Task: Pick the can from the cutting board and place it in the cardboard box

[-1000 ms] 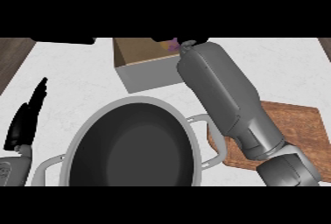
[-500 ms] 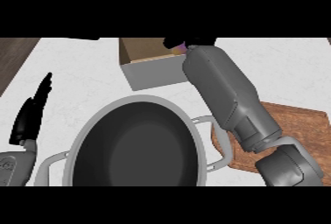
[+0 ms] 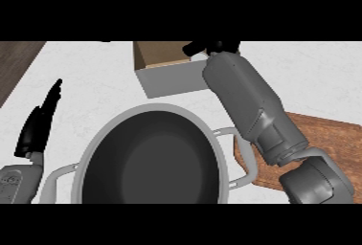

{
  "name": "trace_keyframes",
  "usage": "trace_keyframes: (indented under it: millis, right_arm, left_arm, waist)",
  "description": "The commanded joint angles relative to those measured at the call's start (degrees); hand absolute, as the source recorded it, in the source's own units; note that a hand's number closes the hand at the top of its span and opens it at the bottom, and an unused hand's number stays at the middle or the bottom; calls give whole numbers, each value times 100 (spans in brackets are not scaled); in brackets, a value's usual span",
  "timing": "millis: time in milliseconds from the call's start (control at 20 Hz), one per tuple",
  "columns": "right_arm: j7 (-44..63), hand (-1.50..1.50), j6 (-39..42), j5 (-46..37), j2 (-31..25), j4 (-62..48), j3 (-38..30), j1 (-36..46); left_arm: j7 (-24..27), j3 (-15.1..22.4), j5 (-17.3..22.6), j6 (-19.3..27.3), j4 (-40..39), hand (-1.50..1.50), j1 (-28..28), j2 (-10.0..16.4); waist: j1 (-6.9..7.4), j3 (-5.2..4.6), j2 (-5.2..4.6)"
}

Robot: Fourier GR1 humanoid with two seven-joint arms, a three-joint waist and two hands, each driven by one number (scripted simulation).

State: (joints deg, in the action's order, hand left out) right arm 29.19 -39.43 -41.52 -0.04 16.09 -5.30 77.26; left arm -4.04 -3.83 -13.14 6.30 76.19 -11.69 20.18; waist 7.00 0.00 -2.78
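Can: not visible in the head view. I cannot tell whether my right robot hand (image 3: 197, 48) holds it.

Right robot hand: at the far edge of the view, above the near right corner of the cardboard box (image 3: 173, 79). Only dark parts of it show, so I cannot tell whether it is clenched or released.

Cardboard box: open-topped, directly beneath this hand and extending to its left.

Cutting board (image 3: 322, 139): well nearer to me than that hand, partly under my right forearm (image 3: 247, 100).

Pot (image 3: 152, 160): large and grey, left of the forearm, its handle reaching the board's edge.

Left robot hand (image 3: 39, 127): released, held straight, resting left of the pot above the bench (image 3: 92, 81).
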Motion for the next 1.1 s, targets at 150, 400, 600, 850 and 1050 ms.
trace_keyframes:
  millis: [150,400,600,850,1050]
  right_arm:
    - [-718,-150,-1160,211,4,153,-210,81]
    - [-1455,-150,-1349,754,-117,528,-748,-79]
    - [-2265,-150,-1260,1305,3,872,-952,-439]
    - [-2603,-150,-994,1616,-186,1486,-1031,-1209]
    - [-1955,-150,-712,1336,-314,2401,-567,-2049]
  left_arm:
    - [-37,-55,47,-75,-82,0,-46,24]
    - [103,-130,9,46,47,0,344,16]
    - [125,-431,196,-120,-202,0,238,218]
    - [10,-533,199,-152,142,0,606,275]
    - [106,-583,157,-34,451,0,1158,178]
  waist:
    - [-77,0,52]
    - [-271,5,135]
    - [-439,3,192]
    - [-628,4,270]
    - [-782,1,354]
